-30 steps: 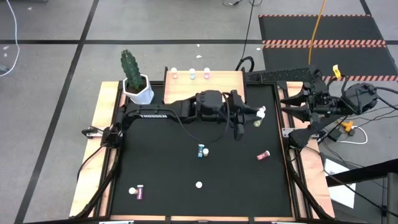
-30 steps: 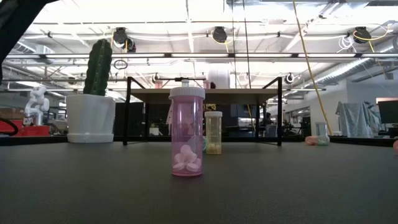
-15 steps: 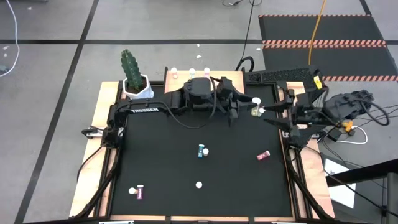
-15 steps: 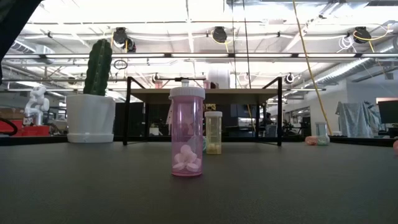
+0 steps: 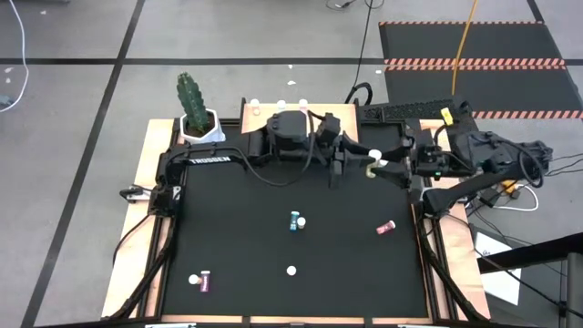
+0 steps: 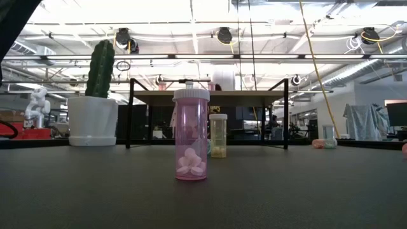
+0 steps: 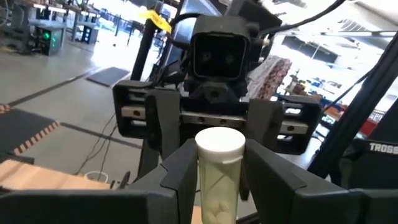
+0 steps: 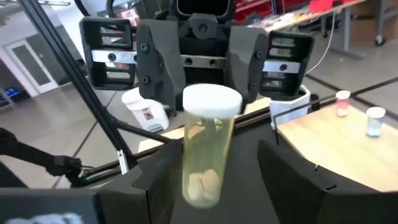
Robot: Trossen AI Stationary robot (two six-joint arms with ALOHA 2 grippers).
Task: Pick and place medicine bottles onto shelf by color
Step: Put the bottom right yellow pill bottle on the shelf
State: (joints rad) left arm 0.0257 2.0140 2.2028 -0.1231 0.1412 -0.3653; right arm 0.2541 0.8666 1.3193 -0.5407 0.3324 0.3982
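Mid-air handover at table's 1 o'clock: left gripper (image 7: 219, 186) clamps yellow bottle (image 8: 208, 149); right gripper (image 8: 205, 186) brackets it, jaws apart, grip unclear.

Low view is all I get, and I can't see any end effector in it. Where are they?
Observer: The left end effector is gripping a yellow bottle.
Operator: What's the right one doing?
Observer: The right end effector faces it, with its fingers open on either side of that same bottle.
Operator: Is anything on the shelf?
Observer: Yes, a pink bottle and a blue bottle stand on it.
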